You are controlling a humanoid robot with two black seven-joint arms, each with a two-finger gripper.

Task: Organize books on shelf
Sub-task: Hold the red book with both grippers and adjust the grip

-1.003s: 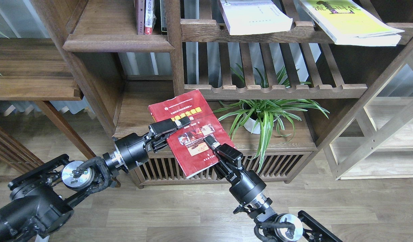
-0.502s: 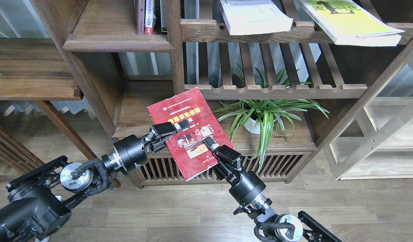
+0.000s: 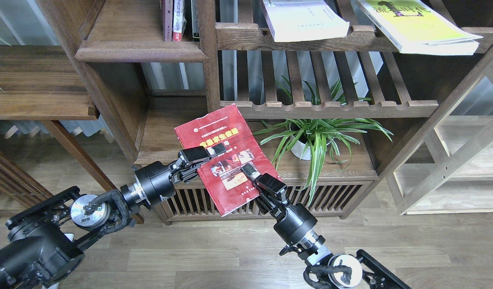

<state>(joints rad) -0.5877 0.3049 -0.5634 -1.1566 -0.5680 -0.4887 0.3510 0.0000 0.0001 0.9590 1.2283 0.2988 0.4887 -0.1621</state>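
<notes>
A dark red book (image 3: pixel 214 132) with small cover photos is held tilted in the air in front of the dark-brown shelf (image 3: pixel 142 52). My left gripper (image 3: pixel 208 154) is shut on its left edge and my right gripper (image 3: pixel 252 173) is shut on its lower right edge. The book's top corner sits just under the notched slatted rack (image 3: pixel 330 107). A white book (image 3: pixel 306 20) and a yellow-green book (image 3: pixel 418 24) lie on the upper rack.
A potted spider plant (image 3: pixel 316 136) stands on the low board right of the red book. Narrow upright volumes (image 3: pixel 176 20) stand on the upper left board. A pale wooden frame rack (image 3: pixel 455 168) is at right, a dark table top (image 3: pixel 33 84) at left.
Both grippers and the red book have shifted slightly left; the book's top corner now nears the notched rack's edge.
</notes>
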